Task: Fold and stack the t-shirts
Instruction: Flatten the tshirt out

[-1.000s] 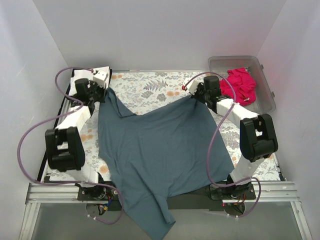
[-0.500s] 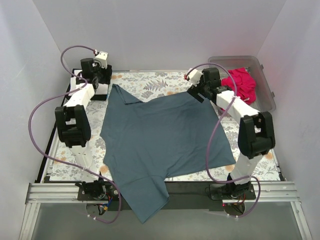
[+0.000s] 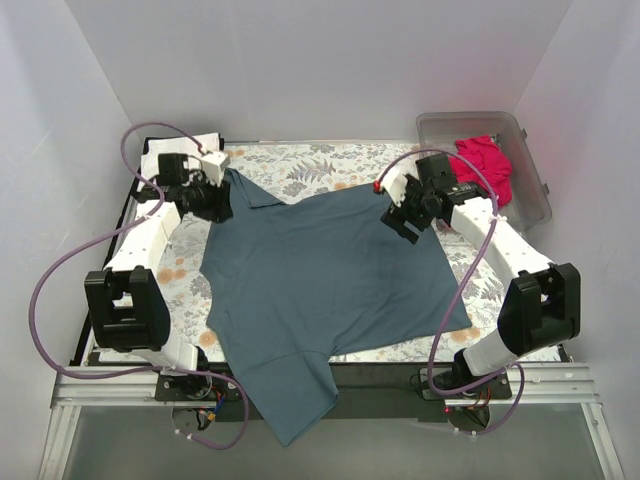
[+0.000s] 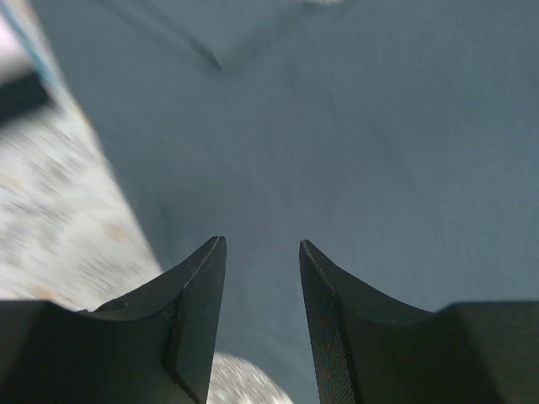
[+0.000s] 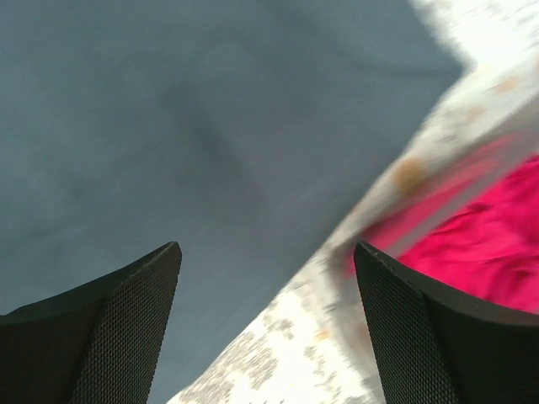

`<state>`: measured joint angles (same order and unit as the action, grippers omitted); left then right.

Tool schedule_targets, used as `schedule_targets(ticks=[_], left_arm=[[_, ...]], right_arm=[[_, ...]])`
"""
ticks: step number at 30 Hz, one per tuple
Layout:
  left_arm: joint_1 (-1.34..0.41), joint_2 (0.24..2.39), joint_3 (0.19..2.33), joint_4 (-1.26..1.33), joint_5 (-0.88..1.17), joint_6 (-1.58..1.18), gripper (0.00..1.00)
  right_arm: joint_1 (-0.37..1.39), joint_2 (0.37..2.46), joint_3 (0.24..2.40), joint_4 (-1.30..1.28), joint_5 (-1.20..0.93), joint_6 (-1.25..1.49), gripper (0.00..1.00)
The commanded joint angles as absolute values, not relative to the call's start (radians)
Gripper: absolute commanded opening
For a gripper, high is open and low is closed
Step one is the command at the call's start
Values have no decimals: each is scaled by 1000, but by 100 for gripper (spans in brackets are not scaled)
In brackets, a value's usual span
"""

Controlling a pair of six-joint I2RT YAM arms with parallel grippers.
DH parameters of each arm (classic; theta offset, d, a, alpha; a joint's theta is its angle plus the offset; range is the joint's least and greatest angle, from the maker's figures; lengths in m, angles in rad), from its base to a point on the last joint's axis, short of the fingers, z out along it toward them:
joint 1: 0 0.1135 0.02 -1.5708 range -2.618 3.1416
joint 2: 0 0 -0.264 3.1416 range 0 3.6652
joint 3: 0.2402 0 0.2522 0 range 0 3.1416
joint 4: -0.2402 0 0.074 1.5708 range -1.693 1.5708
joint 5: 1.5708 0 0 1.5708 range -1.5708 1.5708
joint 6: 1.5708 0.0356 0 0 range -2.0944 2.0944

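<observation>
The blue shirt lies spread in the middle. The left claw is narrow and empty. The right claw is wide and empty.

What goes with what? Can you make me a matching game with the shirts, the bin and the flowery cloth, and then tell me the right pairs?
Things:
1. blue shirt
2. pink shirt
3. clear bin
4. flowery cloth

Places:
A. bunched up inside the bin
B. standing at the far right corner
C. lying flat underneath the blue shirt
D. spread open, one end hanging off the near edge

Right pairs: 1-D, 2-A, 3-B, 4-C.
</observation>
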<state>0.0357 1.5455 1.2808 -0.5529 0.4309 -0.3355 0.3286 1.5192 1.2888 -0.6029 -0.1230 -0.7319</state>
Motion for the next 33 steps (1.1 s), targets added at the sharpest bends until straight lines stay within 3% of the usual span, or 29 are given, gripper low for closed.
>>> schedule_targets(ticks=[1,9,18,33], left_arm=[[26,1488,1178,-805,439,-241,40],[26,1370,953,-902,255,-196,40],[26,1344,833,-1006,276,-178,39],[66,1405,683,-891,97,-149,29]], right_arm=[[328,1493,1220,-816,-169,-793,88],[328,1434,1036,-890,-95,-857,86],[330,1466,896,-888,-51,-876,82],[345,1514,808,-900,-5,-870,77]])
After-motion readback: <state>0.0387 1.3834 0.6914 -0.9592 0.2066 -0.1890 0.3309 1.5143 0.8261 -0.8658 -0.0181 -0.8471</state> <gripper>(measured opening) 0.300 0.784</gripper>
